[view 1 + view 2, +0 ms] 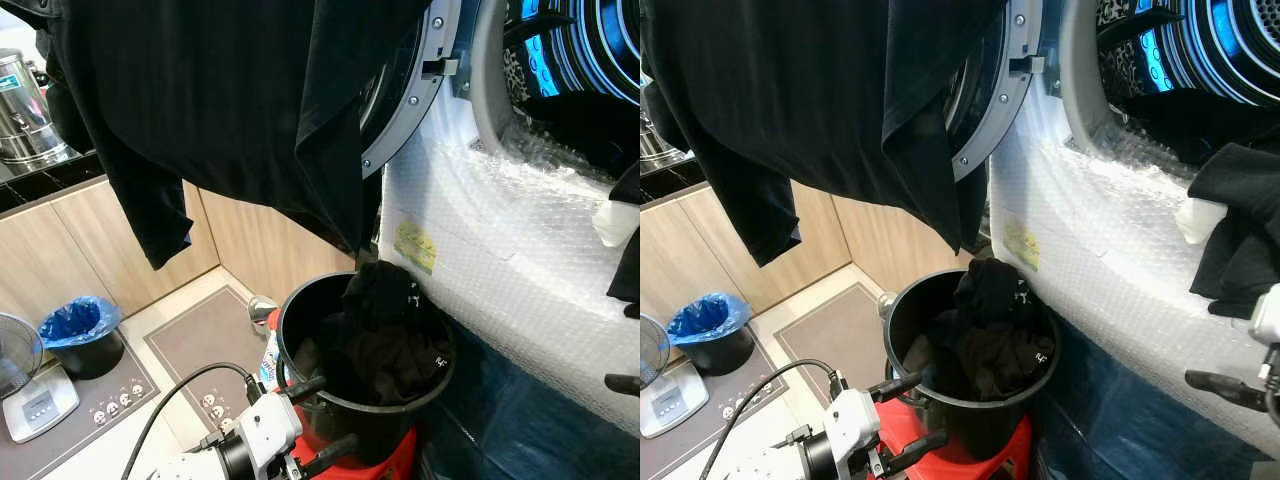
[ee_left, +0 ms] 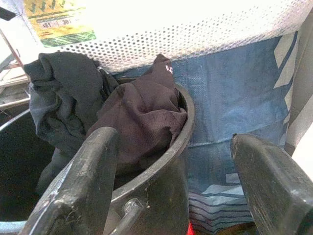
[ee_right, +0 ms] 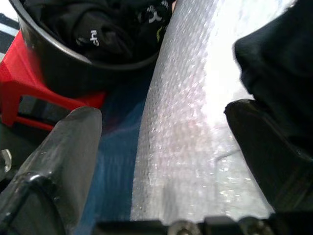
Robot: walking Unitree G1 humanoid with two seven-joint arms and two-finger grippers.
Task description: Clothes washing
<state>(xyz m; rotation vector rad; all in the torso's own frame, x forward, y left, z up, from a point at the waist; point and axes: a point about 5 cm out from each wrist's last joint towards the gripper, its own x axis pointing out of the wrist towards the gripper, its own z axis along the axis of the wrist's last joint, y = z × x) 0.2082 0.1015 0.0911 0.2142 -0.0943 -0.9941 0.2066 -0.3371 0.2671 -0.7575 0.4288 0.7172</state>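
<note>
**Desk:** Where are the clothes?

**Robot:** Most lie heaped in a round black plastic bucket (image 1: 372, 395), which stands on a red plastic stool (image 1: 940, 440) just beside a washing machine wrapped in clear bubble film (image 1: 500, 260). The pile of dark crumpled garments (image 1: 385, 335) rises above the bucket's rim on the machine's side. A large black shirt (image 1: 220, 110) hangs across the top of my head views, in front of the machine's round grey door (image 1: 410, 90), which stands open. More dark cloth (image 1: 1240, 220) lies over the film-wrapped front of the machine, near my right side.

**Desk:** And your claws?

**Robot:** My left gripper (image 1: 325, 415) is low at the bucket's near wall, its two long black fingers (image 2: 80, 186) spread apart and holding nothing; one finger sits by the rim. My right gripper (image 3: 161, 166) points along the bubble film, fingers parted and empty, with dark cloth just beside one of them.

**Desk:** Anything else around?

**Robot:** A small black bin with a blue liner (image 1: 78, 335) stands by pale wooden cabinets (image 1: 60, 250), well apart from the bucket, beside a grey floor mat (image 1: 205, 345).
</note>
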